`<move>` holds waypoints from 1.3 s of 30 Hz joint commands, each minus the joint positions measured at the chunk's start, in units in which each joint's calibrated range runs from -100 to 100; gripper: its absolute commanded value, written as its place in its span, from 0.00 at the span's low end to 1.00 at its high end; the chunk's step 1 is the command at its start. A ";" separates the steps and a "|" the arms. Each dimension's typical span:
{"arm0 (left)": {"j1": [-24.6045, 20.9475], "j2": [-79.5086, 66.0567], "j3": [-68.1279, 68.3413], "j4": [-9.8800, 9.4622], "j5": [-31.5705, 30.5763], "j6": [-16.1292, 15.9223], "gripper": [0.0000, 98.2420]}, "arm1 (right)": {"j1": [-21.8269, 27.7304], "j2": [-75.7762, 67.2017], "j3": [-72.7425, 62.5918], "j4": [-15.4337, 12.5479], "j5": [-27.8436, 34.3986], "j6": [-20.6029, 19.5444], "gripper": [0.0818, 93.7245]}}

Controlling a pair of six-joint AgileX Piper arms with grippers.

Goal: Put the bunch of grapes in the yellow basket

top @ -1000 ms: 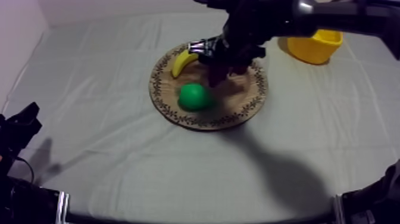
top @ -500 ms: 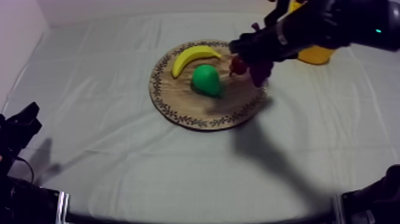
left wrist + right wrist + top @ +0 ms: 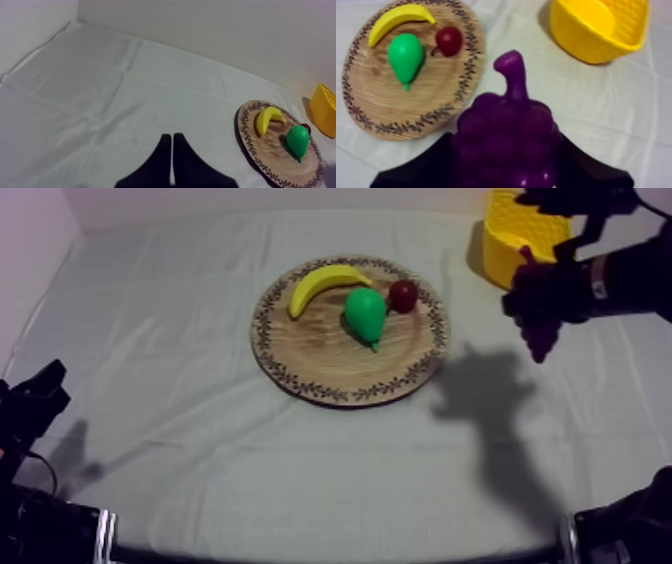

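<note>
On the table, under its grey-white cloth, the round wooden board with the patterned rim lies near the middle. The yellow basket stands well apart from it at the far right side. The right gripper hangs in the air above bare cloth between the board and the basket, nearer the basket. Its two black fingers are closed round the bunch of grapes, one finger at each side, with the stem pointing away from the wrist. The grapes are off the board and not yet in the basket. The left gripper sits low at the left side of the table, its fingers together as a narrow wedge, holding nothing. On the board lie the banana near the far rim, the green pear just beside it, and the small red fruit close by the pear.
</note>
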State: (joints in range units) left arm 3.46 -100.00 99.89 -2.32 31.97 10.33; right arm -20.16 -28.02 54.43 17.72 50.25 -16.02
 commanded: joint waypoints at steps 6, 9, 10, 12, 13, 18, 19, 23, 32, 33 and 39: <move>-0.03 0.00 0.00 0.00 0.04 0.00 0.00 | 5.37 -8.48 -0.33 -1.89 2.22 4.57 0.36; -0.03 0.00 0.00 0.00 0.04 0.00 0.00 | 7.22 -10.44 -1.70 -2.08 3.23 5.25 0.35; -0.03 0.00 0.00 0.00 0.04 0.00 0.00 | 7.73 -10.84 -2.29 -1.92 3.64 5.18 0.35; -0.03 0.00 0.00 0.00 0.04 0.00 0.00 | 8.76 -11.37 -3.63 -1.63 4.40 5.07 0.35; -0.03 0.00 0.00 0.00 0.04 0.00 0.00 | 9.31 -11.48 -4.34 -1.47 4.68 4.96 0.35; -0.03 0.00 0.00 0.00 0.04 0.00 0.00 | 11.95 -10.42 -7.99 -0.84 5.03 4.15 0.34; -0.03 0.00 0.00 0.00 0.04 0.00 0.00 | 12.53 -9.94 -8.73 -0.96 4.87 4.17 0.34; -0.03 0.00 0.00 0.00 0.04 0.00 0.00 | 14.95 -6.87 -11.78 -2.13 3.16 4.94 0.34; -0.03 0.00 0.00 0.00 0.04 0.00 0.00 | 19.59 5.73 -21.58 -5.80 -2.98 7.47 0.34; -0.03 0.00 0.00 0.00 0.04 0.00 0.00 | 19.94 7.45 -23.01 -6.09 -3.44 7.63 0.34; -0.03 0.00 0.00 0.00 0.04 0.00 0.00 | 21.81 18.01 -32.12 -7.38 -6.28 8.55 0.34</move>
State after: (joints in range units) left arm 3.46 -100.00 99.89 -2.32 31.97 10.33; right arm 1.49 -14.16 25.51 10.44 44.35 -7.48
